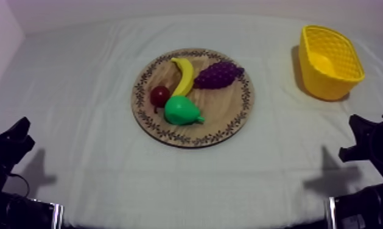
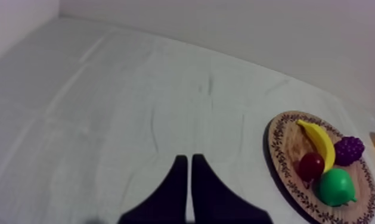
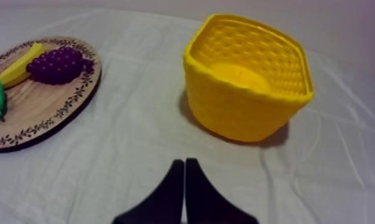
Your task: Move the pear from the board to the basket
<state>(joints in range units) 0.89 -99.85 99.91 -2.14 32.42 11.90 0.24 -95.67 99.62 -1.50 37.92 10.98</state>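
Left gripper [image 2: 186, 159], right gripper [image 3: 184, 162]: both closed, empty. Pear [image 1: 181, 110], mid-frame on board [image 1: 225, 105]: probably light, rigid, slick; grip round belly.

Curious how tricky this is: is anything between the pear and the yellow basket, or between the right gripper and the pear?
Nothing visible does. Bare cloth separates the wooden board from the yellow basket, and the right gripper from the pear at the board's near edge.

Creased grey-white cloth [image 1: 78, 91] runs back to a plain pale wall [image 1: 169, 6].
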